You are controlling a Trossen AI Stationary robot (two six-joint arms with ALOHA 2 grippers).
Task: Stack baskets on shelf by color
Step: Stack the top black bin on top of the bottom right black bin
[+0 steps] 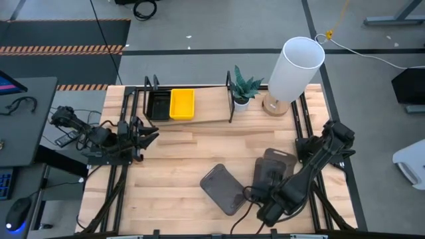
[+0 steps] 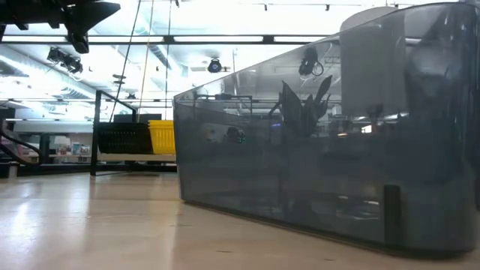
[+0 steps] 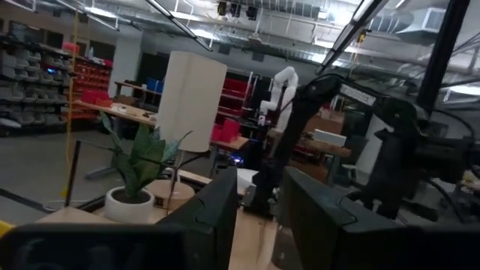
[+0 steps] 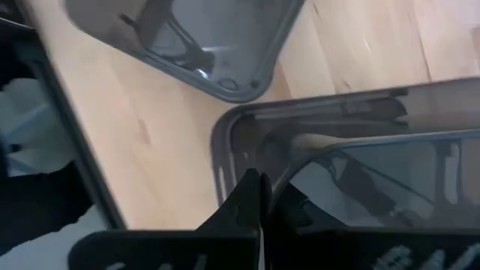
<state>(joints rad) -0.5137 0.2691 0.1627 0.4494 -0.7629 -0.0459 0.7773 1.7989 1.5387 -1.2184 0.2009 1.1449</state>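
Three dark grey baskets lie at the table's near right: one apart (image 1: 222, 188), and two overlapping (image 1: 269, 176) (image 1: 279, 158). My right gripper (image 1: 254, 194) (image 4: 259, 187) is shut at the near end of the overlapping pair. One grey basket (image 2: 322, 150) fills the centre and right of the low view. A black mesh basket (image 1: 158, 105) and a yellow basket (image 1: 182, 104) sit side by side on the shelf (image 1: 206, 113) at the far edge. My left gripper (image 1: 151, 136) (image 3: 259, 217) hovers open above the table's left side, empty. My right gripper is shut on the end rim (image 4: 289, 184) of the upper grey basket, slanting down from the table's near right. That basket lies tilted inside another grey basket (image 4: 225, 142). The fingers themselves cover the exact spot they pinch.
A potted plant (image 1: 242, 89) and a white lamp (image 1: 295, 66) stand at the far edge, right of the shelf. The shelf's right half is bare plank. Bare wood lies in the table's middle and near left. Black frame rails (image 1: 113, 179) run along both sides.
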